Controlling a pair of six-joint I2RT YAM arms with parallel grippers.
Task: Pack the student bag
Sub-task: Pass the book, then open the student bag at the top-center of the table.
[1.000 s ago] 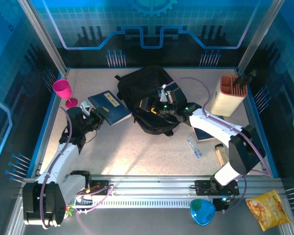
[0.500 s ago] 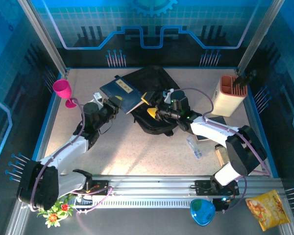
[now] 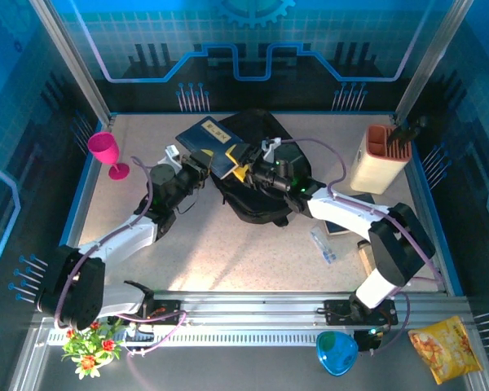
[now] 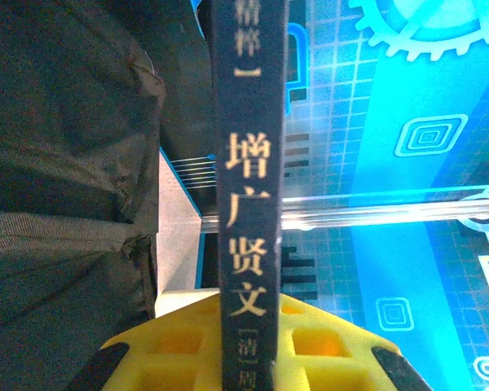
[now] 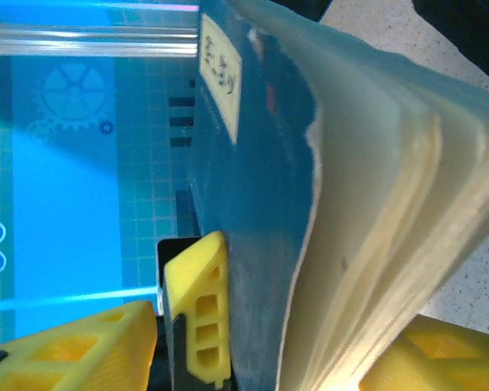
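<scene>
Blue-lit panel walls (image 3: 244,49) with a gear motif box in a speckled beige worktop (image 3: 228,252), blue rim round it, metal rail (image 3: 253,308) at the near edge. The student bag (image 3: 259,205) lies at centre back, black and slumped. A blue book (image 3: 208,140) is held tilted over the bag's left part. The left claw (image 3: 205,163) is pinched on the book's spine. The right claw (image 3: 240,169) has a yellow finger on each side of the book, but is still closing and not yet clamped. A pink goblet (image 3: 106,151) stands far left, a beige holder (image 3: 375,159) with an orange top far right, and a yellow snack bag (image 3: 447,349) lies off the worktop, near right.
</scene>
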